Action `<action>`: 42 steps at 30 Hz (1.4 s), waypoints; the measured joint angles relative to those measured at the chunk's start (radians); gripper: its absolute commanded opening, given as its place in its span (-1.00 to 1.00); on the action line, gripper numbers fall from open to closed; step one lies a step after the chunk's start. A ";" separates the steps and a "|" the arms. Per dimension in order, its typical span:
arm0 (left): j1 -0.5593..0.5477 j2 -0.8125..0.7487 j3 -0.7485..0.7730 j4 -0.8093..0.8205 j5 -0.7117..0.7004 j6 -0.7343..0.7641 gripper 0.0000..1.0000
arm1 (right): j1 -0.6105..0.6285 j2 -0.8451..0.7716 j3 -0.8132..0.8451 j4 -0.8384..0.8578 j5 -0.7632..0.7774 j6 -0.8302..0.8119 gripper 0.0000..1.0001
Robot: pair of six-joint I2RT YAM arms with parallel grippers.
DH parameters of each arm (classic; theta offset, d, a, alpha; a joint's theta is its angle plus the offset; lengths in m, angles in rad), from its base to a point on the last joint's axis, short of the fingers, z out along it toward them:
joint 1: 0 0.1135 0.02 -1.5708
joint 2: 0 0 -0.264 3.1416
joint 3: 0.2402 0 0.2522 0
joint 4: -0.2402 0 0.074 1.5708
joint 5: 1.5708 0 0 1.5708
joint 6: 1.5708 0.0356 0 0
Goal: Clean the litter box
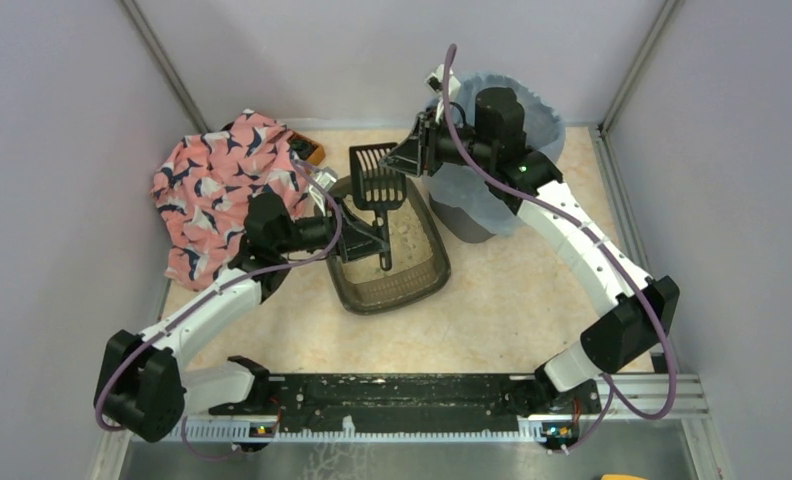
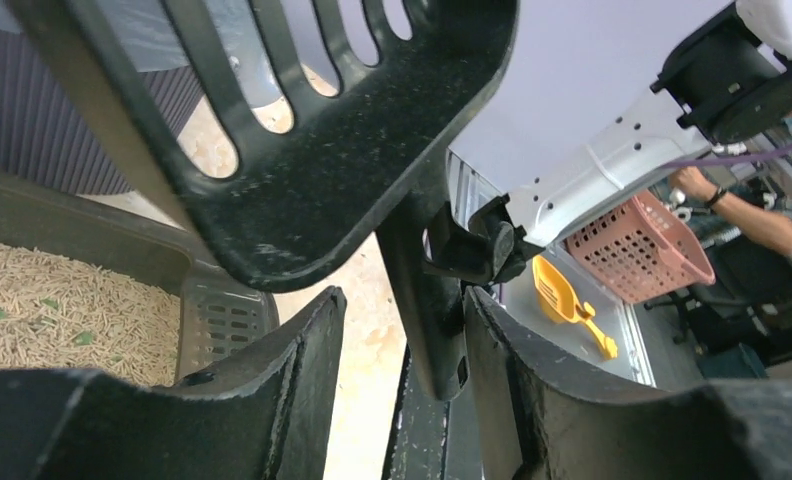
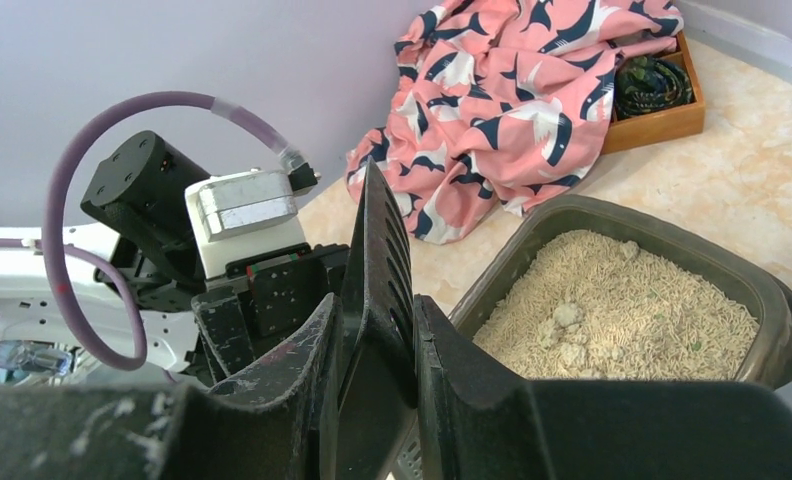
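**Litter box uncleaned, scoop held in the air between two robot arms**

At far left, a pink patterned cloth (image 1: 217,190) lies heaped on the beige counter (image 1: 532,300), partly covering a wooden tray (image 3: 664,128). Next, the left tool (image 1: 368,232) has its fingers apart on either side of the handle of the black slotted scoop (image 1: 375,180), with a gap showing on one side, so it is not clamped. The scoop hangs above the litter box (image 1: 392,292), which sits mid-counter between the cloth and the bin. The scoop's slots look empty. Pale clumps (image 3: 569,335) and a few green specks lie in the sandy litter, so the scooping seems to be largely ahead. The right tool (image 1: 412,155) is pressed together on the scoop's head. At right stands the round bin (image 1: 467,215) with its blue-grey liner; its contents are hidden.

No brand, label or writing can be read anywhere.
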 measured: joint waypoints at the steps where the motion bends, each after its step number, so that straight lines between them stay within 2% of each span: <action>1: -0.002 0.005 0.000 0.020 0.009 -0.012 -0.05 | 0.001 0.000 0.000 0.004 -0.001 0.002 -1.00; 3: -0.006 0.011 0.000 0.052 0.022 -0.029 -0.33 | 0.003 0.000 0.000 0.012 -0.002 0.003 -1.00; 5: -0.009 0.016 0.000 0.081 0.033 -0.049 -0.84 | 0.005 0.000 0.000 0.014 -0.002 0.004 -1.00; 6: -0.011 0.017 0.000 0.089 0.037 -0.061 -1.00 | 0.005 0.001 0.000 0.015 -0.002 0.004 -1.00; 12: -0.012 0.023 -0.002 0.097 0.044 -0.095 -1.00 | 0.005 0.001 -0.004 0.032 -0.020 0.002 -1.00; 15: -0.013 0.020 0.001 0.058 0.042 -0.061 -1.00 | 0.005 0.007 -0.004 0.018 -0.001 -0.011 -0.62; 17: -0.014 0.009 0.008 -0.004 0.035 -0.021 -1.00 | 0.005 0.016 -0.004 -0.009 0.011 -0.030 -0.49; 19: -0.014 -0.002 0.009 -0.064 0.024 0.014 -1.00 | 0.005 0.021 -0.004 -0.039 0.024 -0.051 -0.21; 23: -0.014 -0.032 0.009 -0.169 0.008 0.085 -1.00 | 0.006 0.022 0.012 -0.128 0.061 -0.115 0.01; 30: -0.014 -0.054 0.009 -0.250 -0.001 0.146 -1.00 | 0.003 0.022 0.109 -0.244 0.087 -0.261 0.10; 35: -0.014 -0.053 0.009 -0.266 0.014 0.155 -1.00 | -0.012 0.023 0.122 -0.282 0.077 -0.359 0.13; 42: -0.014 -0.025 0.012 -0.273 0.069 0.153 -1.00 | -0.022 0.070 0.156 -0.367 -0.043 -0.537 0.14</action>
